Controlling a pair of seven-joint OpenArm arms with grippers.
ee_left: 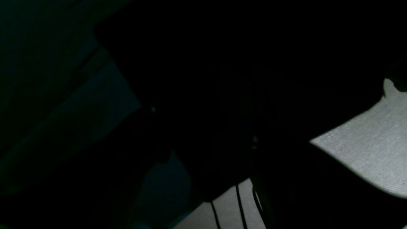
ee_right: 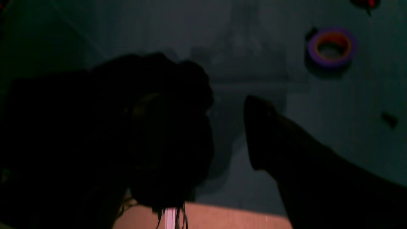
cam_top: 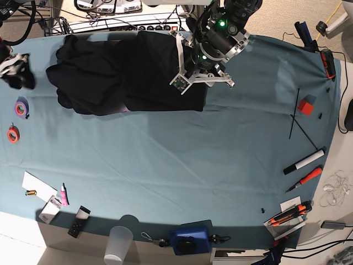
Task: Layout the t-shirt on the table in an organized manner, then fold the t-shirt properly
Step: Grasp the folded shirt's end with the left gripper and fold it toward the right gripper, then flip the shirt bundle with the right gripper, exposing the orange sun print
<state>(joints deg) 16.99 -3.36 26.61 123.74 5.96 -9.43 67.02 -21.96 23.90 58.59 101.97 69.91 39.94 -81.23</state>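
- Spanning the near ground, with items along its near edge: the table [cam_top: 165, 165].
- Lying bunched at the far edge, left of centre: the t-shirt [cam_top: 121, 72]; soft, limp, best pinched at a hem or corner.
- Hovering above its right end, jaws part open: left gripper [cam_top: 194, 72].
- Standing spread and empty at far left: right gripper [ee_right: 227, 133].

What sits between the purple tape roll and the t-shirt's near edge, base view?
Nothing: in the base view only bare teal cloth of the table separates the purple tape roll from the t-shirt.
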